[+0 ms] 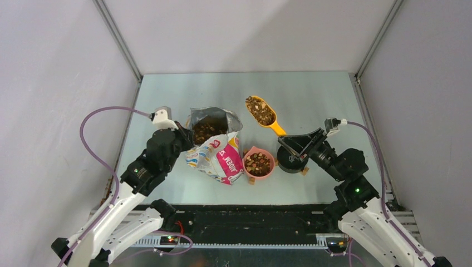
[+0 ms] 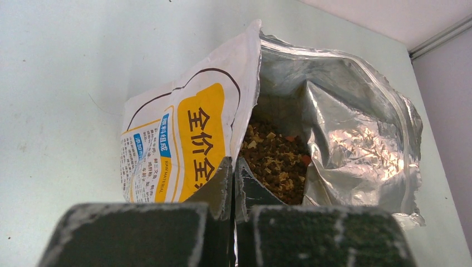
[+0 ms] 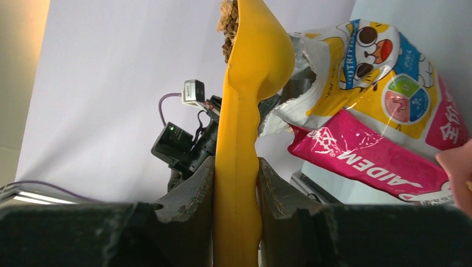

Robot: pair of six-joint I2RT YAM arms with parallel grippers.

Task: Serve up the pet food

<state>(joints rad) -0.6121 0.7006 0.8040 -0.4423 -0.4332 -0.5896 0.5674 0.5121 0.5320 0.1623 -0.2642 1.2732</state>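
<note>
Two arms, left arm (image 1: 139,172), right arm (image 1: 352,166), two grippers, left gripper (image 1: 183,139), right gripper (image 1: 289,146), one bag (image 1: 220,161), one scoop (image 1: 274,127), two bowls, pink bowl (image 1: 245,167), black bowl (image 1: 289,164), kibble pellets (image 1: 259,110) too many to count, in three lots.

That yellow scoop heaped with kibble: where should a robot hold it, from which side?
Take the scoop by its handle, from the tail end. The handle is slim enough to pinch, and the kibble sits in the wide front, so a grip back there stays clear. The right jaws hold it so.
</note>
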